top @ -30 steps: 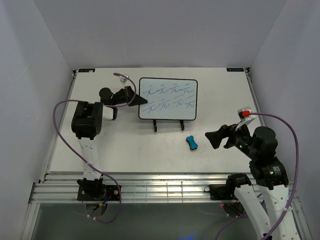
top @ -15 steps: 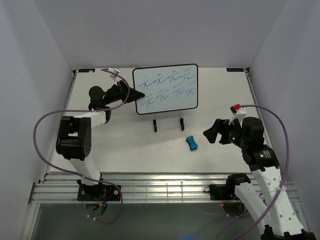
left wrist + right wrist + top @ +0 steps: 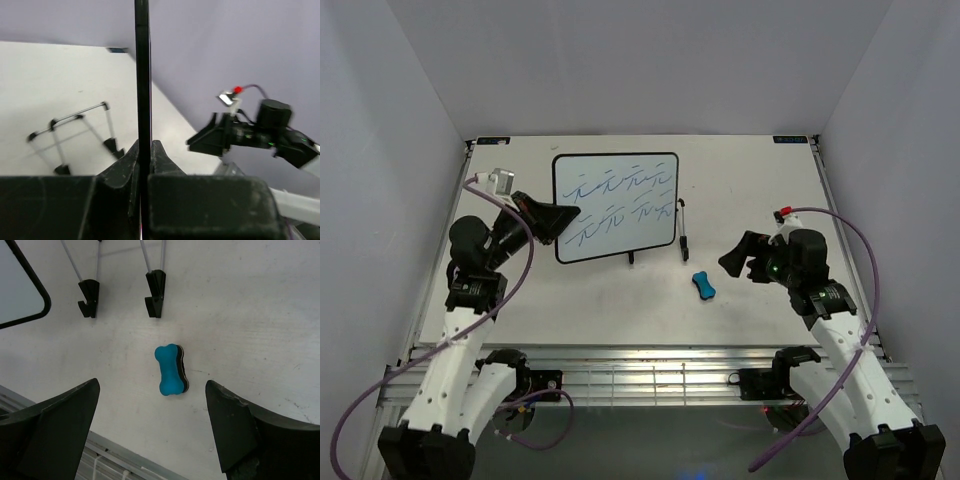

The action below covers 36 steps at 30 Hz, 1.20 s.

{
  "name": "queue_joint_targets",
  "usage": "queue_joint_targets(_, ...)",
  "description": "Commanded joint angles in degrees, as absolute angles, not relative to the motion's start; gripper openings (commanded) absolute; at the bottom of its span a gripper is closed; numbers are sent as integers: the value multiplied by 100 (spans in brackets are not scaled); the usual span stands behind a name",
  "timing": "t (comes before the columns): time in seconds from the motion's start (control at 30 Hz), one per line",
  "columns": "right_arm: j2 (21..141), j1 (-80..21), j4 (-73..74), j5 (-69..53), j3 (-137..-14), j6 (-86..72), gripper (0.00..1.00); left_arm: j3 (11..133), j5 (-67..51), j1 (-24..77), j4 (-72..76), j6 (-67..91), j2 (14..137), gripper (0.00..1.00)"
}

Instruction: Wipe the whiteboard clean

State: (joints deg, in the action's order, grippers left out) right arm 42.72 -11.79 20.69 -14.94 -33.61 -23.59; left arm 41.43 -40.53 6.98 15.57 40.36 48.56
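Observation:
The whiteboard [image 3: 615, 205], white with a thin black frame and blue scribbles, is held off the table. My left gripper [image 3: 560, 218] is shut on its left edge. In the left wrist view the board shows edge-on as a black bar [image 3: 142, 75] between the closed fingers of the left gripper [image 3: 144, 150]. A corner of the board shows in the right wrist view [image 3: 20, 285]. The blue bone-shaped eraser [image 3: 703, 285] lies on the table. My right gripper [image 3: 735, 262] is open and empty just right of it. In the right wrist view the eraser [image 3: 171, 370] lies between and beyond the spread fingers of the right gripper [image 3: 151, 386].
The black wire stand [image 3: 682, 228] stands bare on the table partly hidden under the right part of the board; it also shows in the left wrist view [image 3: 80, 132] and its feet in the right wrist view [image 3: 155, 287]. The table's metal front rail [image 3: 640, 375] runs along the near edge.
My left gripper has lifted the whiteboard off the wire stand and carried it left and nearer. My right gripper has shifted slightly left toward the eraser.

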Motion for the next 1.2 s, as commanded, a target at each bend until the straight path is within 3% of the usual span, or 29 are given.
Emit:
queue_joint_targets(0.0, 4209, -1169, 1704, -1229, -3637, -2111, 92, 4578, -2480, 677, -1076, 3026, 3922, 0)
queue_joint_targets(0.07, 4841, -1204, 2238, -1563, -3866, -1838, 100, 4605, -2408, 677, -1475, 2866, 3370, 0)
queue_joint_targets(0.1, 5052, -1239, 2380, -1538, -4015, -1619, 95, 4640, -2417, 677, -1798, 2830, 3227, 0)
queue_joint_targets(0.23, 5826, -1974, 2864, -802, -4297, -1293, 91, 4693, -3030, 686, -2188, 2943, 2778, 0)
queue_joint_targets(0.47, 6811, -2979, 2971, -158, -4614, -1283, 75, 5133, -3963, 852, -3014, 2664, 3111, 0)
queue_joint_targets(0.97, 8120, -3506, 2259, 438, -4702, -976, 59, 4597, -3823, 958, -3639, 2584, 3199, 0)
queue_joint_targets(1.17, 8604, -3568, 2189, 703, -4895, -949, 58, 4298, -3964, 949, -3621, 2531, 3129, 0)
